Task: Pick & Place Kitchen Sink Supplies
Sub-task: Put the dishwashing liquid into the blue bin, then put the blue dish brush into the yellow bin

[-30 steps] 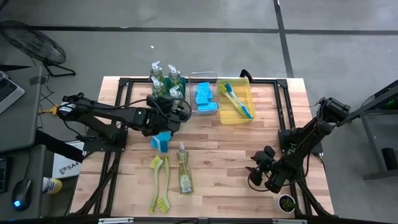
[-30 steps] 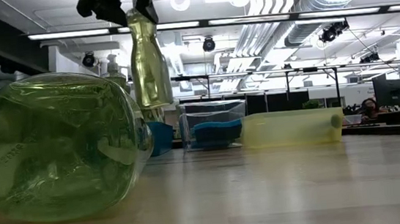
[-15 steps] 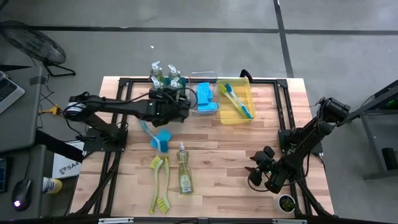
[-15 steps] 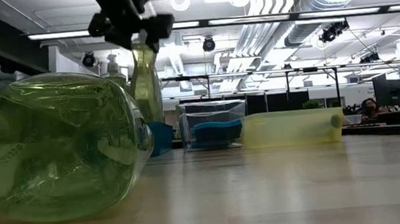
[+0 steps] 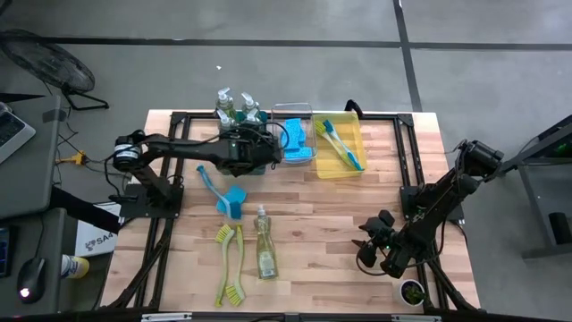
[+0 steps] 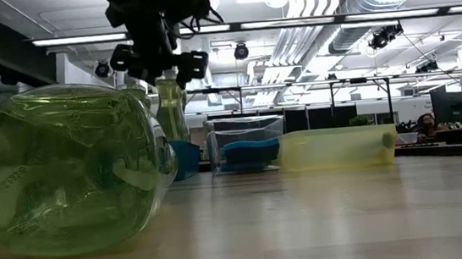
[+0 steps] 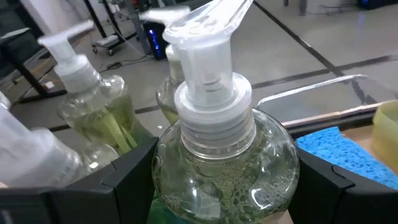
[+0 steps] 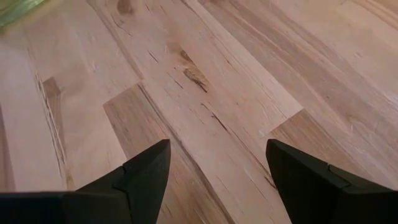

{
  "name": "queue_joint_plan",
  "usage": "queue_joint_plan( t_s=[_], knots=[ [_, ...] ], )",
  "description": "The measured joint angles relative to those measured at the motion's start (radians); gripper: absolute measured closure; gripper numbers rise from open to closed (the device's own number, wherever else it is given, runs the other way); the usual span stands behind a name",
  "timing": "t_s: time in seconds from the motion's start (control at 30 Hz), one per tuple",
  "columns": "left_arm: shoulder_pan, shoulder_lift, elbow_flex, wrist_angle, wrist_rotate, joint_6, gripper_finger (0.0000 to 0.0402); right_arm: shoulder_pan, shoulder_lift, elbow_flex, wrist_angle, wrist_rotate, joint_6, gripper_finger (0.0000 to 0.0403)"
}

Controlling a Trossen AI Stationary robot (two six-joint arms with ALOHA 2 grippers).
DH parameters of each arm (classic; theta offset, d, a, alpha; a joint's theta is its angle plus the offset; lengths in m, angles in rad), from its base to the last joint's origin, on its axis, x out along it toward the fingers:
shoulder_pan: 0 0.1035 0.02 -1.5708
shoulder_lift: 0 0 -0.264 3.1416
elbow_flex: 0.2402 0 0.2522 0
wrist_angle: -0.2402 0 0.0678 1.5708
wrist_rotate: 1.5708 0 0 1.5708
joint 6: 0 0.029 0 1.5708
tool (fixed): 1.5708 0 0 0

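High view: we are listing the left claw (image 5: 253, 150) reaching over the far left of the surface (image 5: 313, 233), beside the group of pump bottles (image 5: 234, 109) already standing there; the clear bin (image 5: 307, 134) is holding blue sponges (image 5: 293, 139), the yellow bin (image 5: 344, 165) is holding brushes (image 5: 338, 141). Left to place, as we are judging it: a blue brush (image 5: 214, 185) and a blue sponge (image 5: 234, 202) near the middle, two yellow-green brushes (image 5: 229, 264) and a lying soap bottle (image 5: 264, 250) nearer the front. The right claw (image 5: 374, 253) is waiting low at the front right, well apart from everything. Low view: we are noting the lying bottle looming in front, and the left claw up high gripping a held bottle (image 6: 170, 110) by its top, just beside another bottle; whether its base is touching down we cannot tell. Left wrist view: we are recording the two dark fingers (image 7: 130, 174) pinching the held bottle on both sides, with standing bottles just beyond it. Right wrist view: we are seeing the right claw spread over bare wood, holding nothing. Roughly half the supplies are sorted, by our reckoning.
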Motion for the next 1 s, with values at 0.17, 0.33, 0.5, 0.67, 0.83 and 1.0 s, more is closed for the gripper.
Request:
queue_joint_plan(
  t_s=[0.17, 0.33, 0.5, 0.67, 0.83, 1.0],
  knots=[
    [-0.001, 0.019, 0.0, -0.003, -0.002, -0.033, 0.0127, 0.0, 0.0, 0.0, 0.001, 0.0, 0.0, 0.0144],
    [-0.001, 0.019, 0.0, -0.004, 0.006, -0.033, 0.0127, 0.0, 0.0, 0.0, 0.0, 0.001, -0.003, 0.0144],
    [0.0, 0.019, 0.0, -0.005, -0.006, -0.035, 0.0065, 0.0, 0.0, 0.0, 0.001, 0.0, -0.003, 0.0144],
    [0.0, 0.018, 0.002, -0.01, 0.013, -0.029, 0.0033, 0.0, 0.0, 0.0, 0.002, -0.002, -0.003, 0.0144],
    [-0.001, 0.018, 0.002, -0.016, 0.044, -0.029, 0.0073, 0.0, 0.0, 0.0, 0.008, -0.007, -0.003, 0.0144],
    [-0.001, 0.0, 0.0, -0.019, 0.056, -0.019, 0.0079, 0.0, 0.0, 0.0, 0.009, -0.028, -0.001, 0.0144]
  ],
)
